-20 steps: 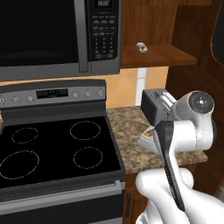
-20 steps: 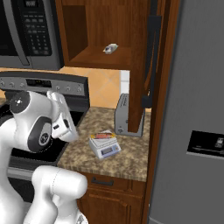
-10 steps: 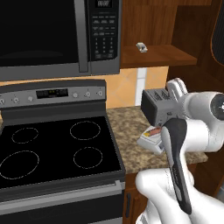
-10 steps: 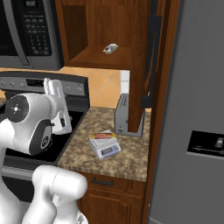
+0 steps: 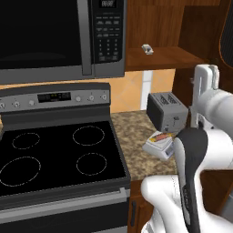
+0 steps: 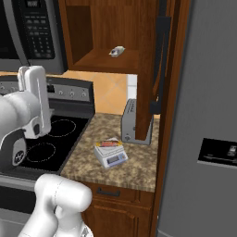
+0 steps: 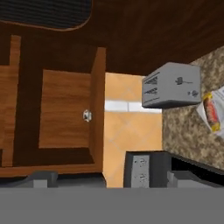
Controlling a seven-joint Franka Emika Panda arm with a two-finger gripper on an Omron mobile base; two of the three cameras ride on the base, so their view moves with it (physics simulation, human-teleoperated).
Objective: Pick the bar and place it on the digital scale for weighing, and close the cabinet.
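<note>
On the digital scale [image 6: 110,155] the bar [image 6: 109,143] already lay; I judged the cabinet [image 6: 159,69] door rigid, best pushed near its handle; gripper [image 5: 203,86] state I couldn't tell.

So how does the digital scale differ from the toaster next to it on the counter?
The digital scale is low and flat, while the toaster stands taller and boxy. The scale carries the orange-red bar on its top plate; the toaster's top has slots and nothing on it. The scale sits nearer the counter's front edge, the toaster further back by the open cabinet door. The scale is white and the toaster grey, and both rest on the speckled countertop.
</note>
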